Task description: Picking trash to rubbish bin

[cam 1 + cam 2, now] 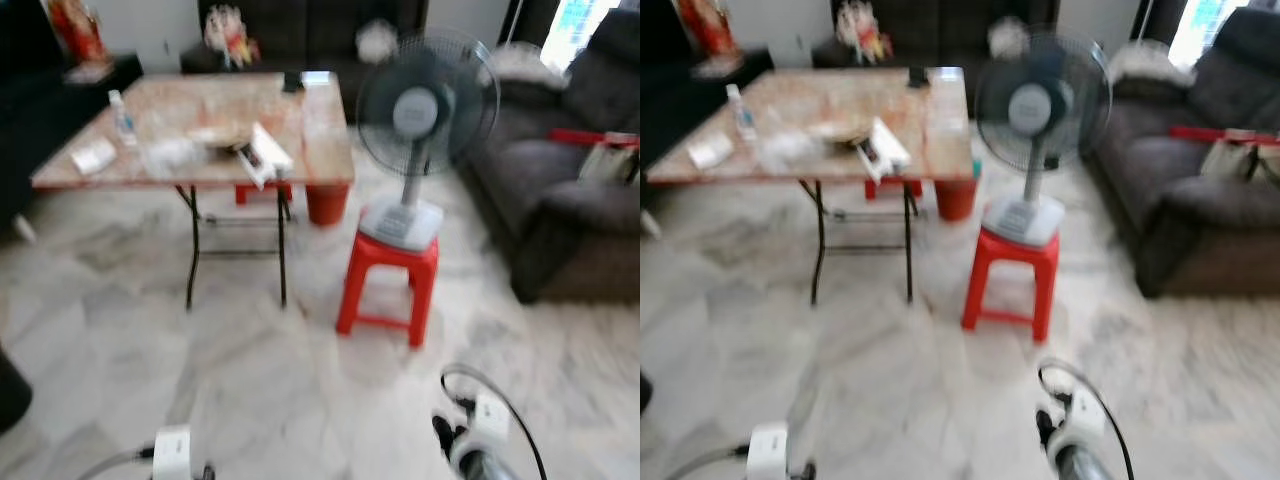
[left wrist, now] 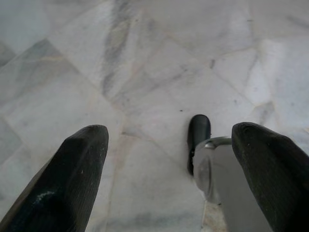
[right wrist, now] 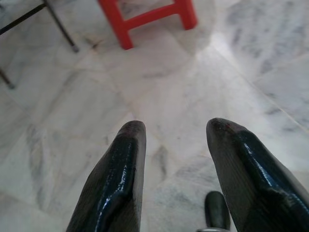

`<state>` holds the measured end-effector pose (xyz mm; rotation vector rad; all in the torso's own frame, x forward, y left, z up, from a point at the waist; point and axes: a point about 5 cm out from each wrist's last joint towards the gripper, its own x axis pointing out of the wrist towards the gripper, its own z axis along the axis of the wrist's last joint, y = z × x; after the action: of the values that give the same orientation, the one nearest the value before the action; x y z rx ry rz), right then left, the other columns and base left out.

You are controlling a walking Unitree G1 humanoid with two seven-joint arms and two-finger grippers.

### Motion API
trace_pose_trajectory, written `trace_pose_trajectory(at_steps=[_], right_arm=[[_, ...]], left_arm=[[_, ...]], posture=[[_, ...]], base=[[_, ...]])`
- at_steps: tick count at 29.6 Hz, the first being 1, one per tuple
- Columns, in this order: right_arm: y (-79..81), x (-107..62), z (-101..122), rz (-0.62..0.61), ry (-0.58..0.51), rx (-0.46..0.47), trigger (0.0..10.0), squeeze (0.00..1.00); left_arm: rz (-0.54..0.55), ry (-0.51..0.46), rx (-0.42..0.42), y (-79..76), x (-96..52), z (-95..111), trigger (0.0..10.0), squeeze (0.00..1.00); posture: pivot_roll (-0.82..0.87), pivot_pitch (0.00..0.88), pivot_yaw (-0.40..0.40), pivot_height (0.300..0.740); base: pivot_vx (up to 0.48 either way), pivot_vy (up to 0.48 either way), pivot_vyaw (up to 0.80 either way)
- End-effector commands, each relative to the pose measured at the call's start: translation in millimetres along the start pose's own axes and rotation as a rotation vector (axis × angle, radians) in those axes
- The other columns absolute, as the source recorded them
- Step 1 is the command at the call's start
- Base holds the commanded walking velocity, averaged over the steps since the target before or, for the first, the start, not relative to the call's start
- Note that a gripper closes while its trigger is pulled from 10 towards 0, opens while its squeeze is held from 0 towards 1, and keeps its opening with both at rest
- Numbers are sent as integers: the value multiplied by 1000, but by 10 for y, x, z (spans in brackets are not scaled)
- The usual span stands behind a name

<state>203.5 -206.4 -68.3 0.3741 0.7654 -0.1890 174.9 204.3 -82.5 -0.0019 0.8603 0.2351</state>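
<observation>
Across the marble floor (image 1: 250, 380) we recorded a dark sofa (image 1: 560, 200) at the right, then a tabletop (image 1: 200, 125) strewn with blurred litter (image 1: 262, 155), a bottle (image 1: 122, 118) and papers. We noted a fan (image 1: 425, 110) standing upon a red stool (image 1: 388, 280). Both claws, left (image 2: 164, 159) and right (image 3: 176, 164), hung spread wide, gripping nothing, above bare floor.

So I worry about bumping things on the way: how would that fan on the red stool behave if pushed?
The fan is probably top-heavy: a wide head on a thin stem. Its base covers most of the red stool, so a nudge might tip it or slide it off.
</observation>
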Motion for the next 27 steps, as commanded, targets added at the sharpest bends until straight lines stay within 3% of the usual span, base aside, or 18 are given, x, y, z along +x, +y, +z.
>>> trace_pose_trajectory(at_steps=[1,17,22,25,27], right_arm=[[-11,-2,5,-5,-5,7,10000,0],[-6,3,25,2,-7,2,10000,0],[-1,8,42,4,-10,1,10000,0],[8,16,77,11,-20,-2,10000,0],[54,38,160,30,-46,-11,10000,0]], left_arm=[[6,-12,-11,6,13,48,10000,0],[5,-12,-21,-16,6,30,10000,0],[2,-27,-22,-27,12,65,10000,0],[-12,-76,-13,-75,33,187,10000,0],[-36,-158,0,-167,54,383,10000,0]], posture=[[31,0,-12,740],[34,0,-21,740],[33,0,-26,740],[37,0,-31,740],[37,0,-32,740]], base=[[0,292,0],[0,289,0],[0,0,0],[0,0,0],[0,0,0]])
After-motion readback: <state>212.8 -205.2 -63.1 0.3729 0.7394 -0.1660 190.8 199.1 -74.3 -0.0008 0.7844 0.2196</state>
